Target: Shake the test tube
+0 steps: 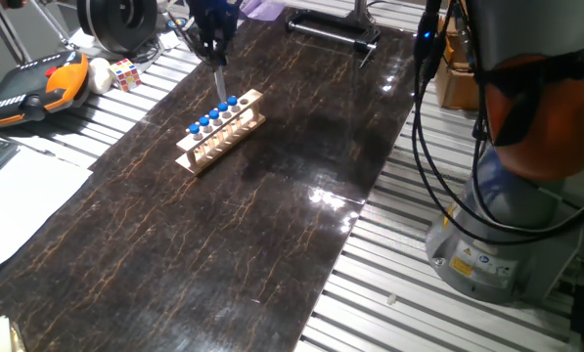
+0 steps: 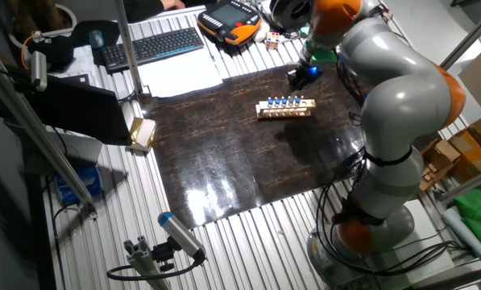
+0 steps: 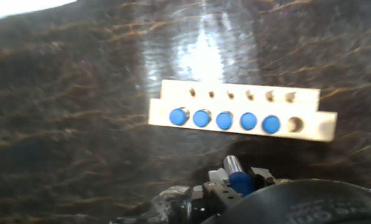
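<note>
A light wooden rack (image 1: 221, 129) stands on the dark marbled mat, with several blue-capped tubes in a row. In the hand view the rack (image 3: 235, 93) shows several blue caps and one empty hole (image 3: 295, 124) at its right end. My gripper (image 1: 216, 51) hangs above the rack's far end, shut on the test tube (image 1: 218, 80), whose clear body points down below the fingers. The hand view shows this test tube (image 3: 233, 165) end-on between the fingers, with its blue cap at the gripper (image 3: 238, 182). In the other fixed view the gripper (image 2: 304, 75) is just behind the rack (image 2: 284, 108).
An orange teach pendant (image 1: 37, 83), a puzzle cube (image 1: 125, 73) and papers lie left of the mat. A black spool (image 1: 120, 22) and a black bar (image 1: 331, 29) are at the back. The arm's base (image 1: 507, 225) and cables stand on the right. A keyboard (image 2: 151, 46) lies beyond.
</note>
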Controlling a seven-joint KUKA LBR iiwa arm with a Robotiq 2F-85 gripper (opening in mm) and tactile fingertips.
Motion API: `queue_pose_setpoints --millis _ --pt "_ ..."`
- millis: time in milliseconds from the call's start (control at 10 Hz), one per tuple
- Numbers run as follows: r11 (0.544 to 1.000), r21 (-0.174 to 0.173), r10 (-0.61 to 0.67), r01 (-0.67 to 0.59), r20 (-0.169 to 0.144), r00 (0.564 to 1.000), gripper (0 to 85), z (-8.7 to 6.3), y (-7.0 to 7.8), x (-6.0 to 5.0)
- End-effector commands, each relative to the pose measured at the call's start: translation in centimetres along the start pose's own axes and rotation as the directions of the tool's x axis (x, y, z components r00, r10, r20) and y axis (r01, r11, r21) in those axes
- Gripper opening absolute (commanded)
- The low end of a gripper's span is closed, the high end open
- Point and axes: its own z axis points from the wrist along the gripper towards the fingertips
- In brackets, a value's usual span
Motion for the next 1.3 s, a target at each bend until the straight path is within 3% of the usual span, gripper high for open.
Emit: queue_pose_setpoints --millis 0,300,700,1200 --pt "0.999 0.041 -0.033 0.034 -0.004 0.999 5.7 0.0 -0.5 -0.2" --pt "0.982 0.139 -0.128 0.127 -0.006 0.992 6.3 0.6 -2.3 -0.8" --pt "0.971 0.154 -0.185 0.183 -0.002 0.983 6.0 1.7 -4.6 -1.3" --pt "0.97 0.106 -0.222 0.219 0.019 0.975 5.0 4.5 -6.2 -2.2"
